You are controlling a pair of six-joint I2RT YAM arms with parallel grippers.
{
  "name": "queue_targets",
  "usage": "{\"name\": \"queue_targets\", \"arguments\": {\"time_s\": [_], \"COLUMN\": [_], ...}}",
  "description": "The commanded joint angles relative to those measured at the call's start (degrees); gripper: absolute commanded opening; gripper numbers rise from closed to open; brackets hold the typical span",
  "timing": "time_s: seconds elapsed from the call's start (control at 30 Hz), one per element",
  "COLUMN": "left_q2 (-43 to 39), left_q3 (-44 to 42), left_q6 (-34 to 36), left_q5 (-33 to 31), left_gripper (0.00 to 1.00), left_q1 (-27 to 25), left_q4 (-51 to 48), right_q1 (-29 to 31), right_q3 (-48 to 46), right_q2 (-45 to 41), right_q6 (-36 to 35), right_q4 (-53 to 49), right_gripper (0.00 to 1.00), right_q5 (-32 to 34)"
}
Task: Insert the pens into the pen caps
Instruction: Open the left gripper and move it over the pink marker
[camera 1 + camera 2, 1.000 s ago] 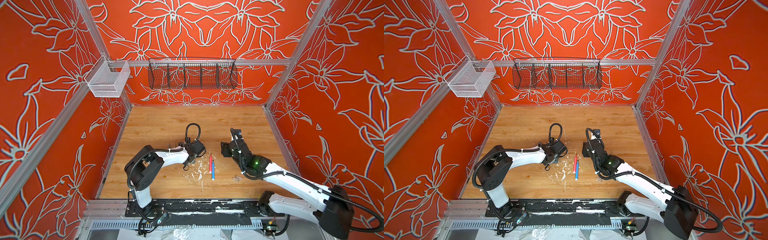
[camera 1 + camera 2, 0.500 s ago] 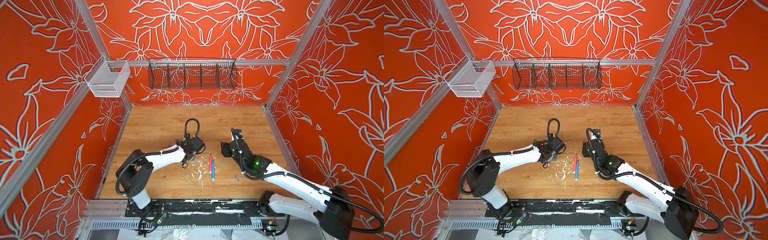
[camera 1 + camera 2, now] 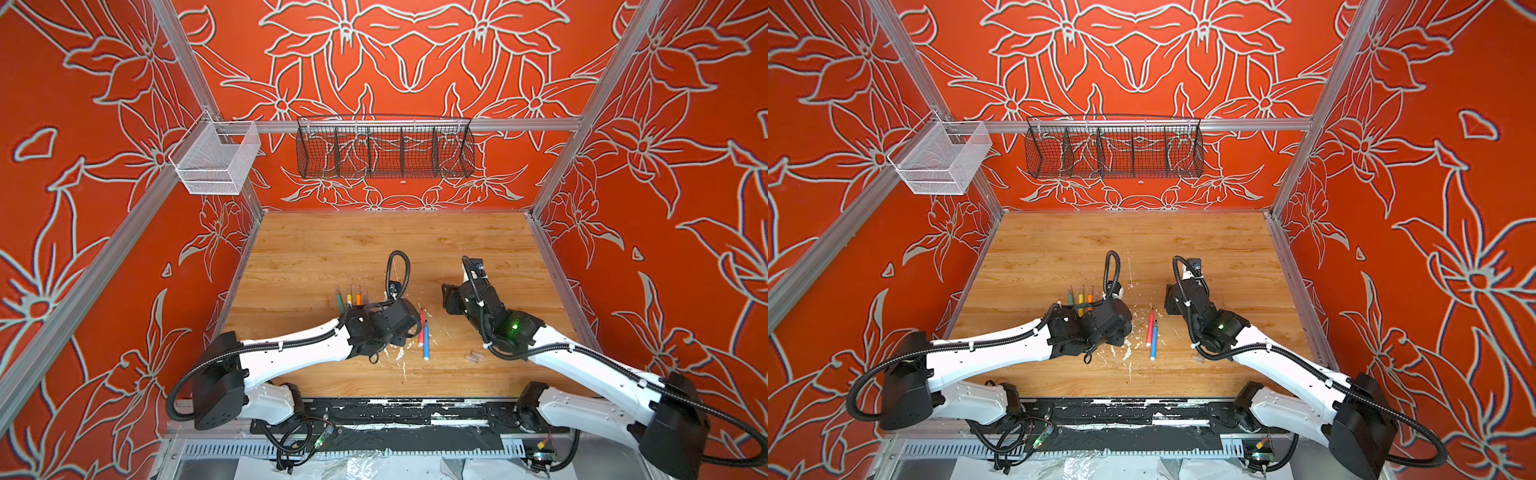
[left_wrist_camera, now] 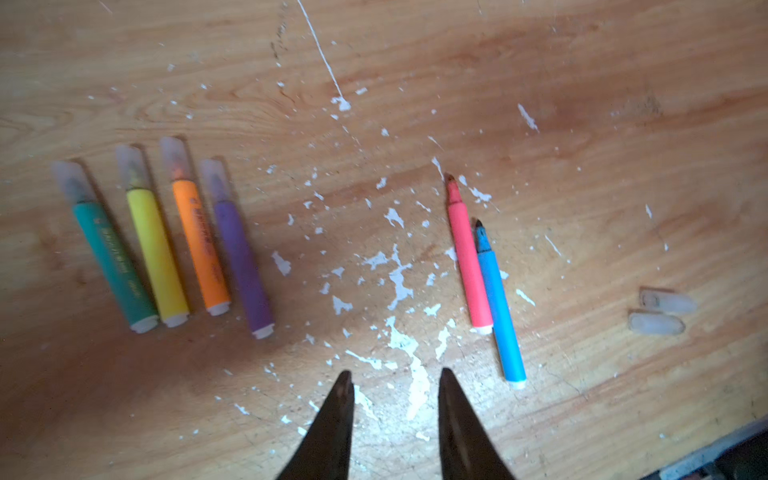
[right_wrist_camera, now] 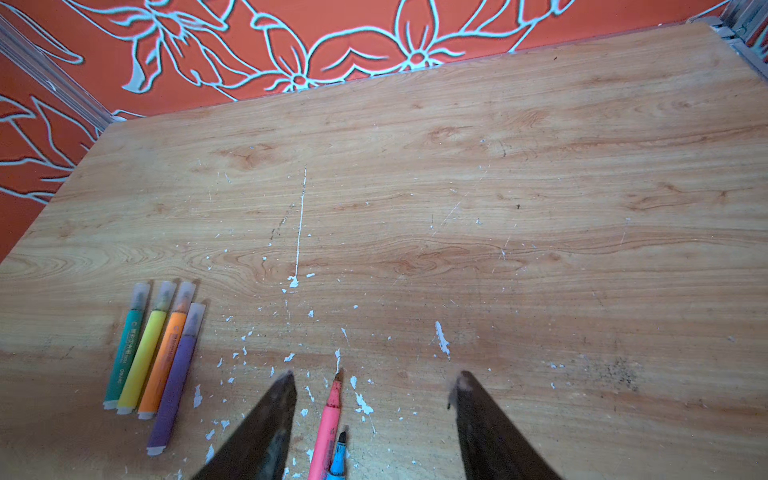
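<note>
Green pen (image 4: 112, 257), yellow pen (image 4: 156, 257), orange pen (image 4: 201, 249) and purple pen (image 4: 243, 266) are laid capped, side by side, on the counter (image 3: 353, 249). Pink-red pen (image 4: 467, 257) and blue pen (image 4: 498, 307) are laid uncapped, touching; two loose pen caps (image 4: 669, 302) are seen nearby. Left jaws are parted, empty; right jaws wider, empty.

Bright even light in both top views, edges bowed, left wrist view blurred, soft shadows
</note>
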Motion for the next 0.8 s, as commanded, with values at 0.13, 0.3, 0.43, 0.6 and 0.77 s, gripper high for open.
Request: {"name": "queue_targets", "arguments": {"time_s": [0.13, 0.3, 0.43, 0.6, 0.77], "left_q2": [9.0, 15.2, 18.3, 20.8, 22.4], "left_q3": [2.3, 3.9, 5.7, 6.8, 7.9], "left_q6": [-3.2, -3.8, -3.8, -4.4, -4.5], "left_q5": [2.1, 4.0, 4.2, 2.9, 1.0], "left_gripper": [0.30, 0.29, 0.28, 0.28, 0.26], "left_q1": [-4.1, -4.9, -5.2, -5.2, -5.1], "left_q4": [2.2, 4.5, 4.5, 3.8, 2.0], "right_q1": [-0.5, -1.6, -2.7, -3.9, -4.5], "right_q3": [1.8, 1.3, 1.5, 1.2, 1.2], "right_q2": [-0.1, -0.3, 0.2, 0.4, 0.4], "right_q6": [0.3, 1.1, 1.8, 2.5, 2.8], "right_q4": [-1.6, -1.6, -1.7, -1.9, -1.9], "right_gripper": [0.63, 0.64, 0.64, 0.64, 0.64], "right_q5": [0.1, -1.4, -2.7, -4.3, -5.0]}}
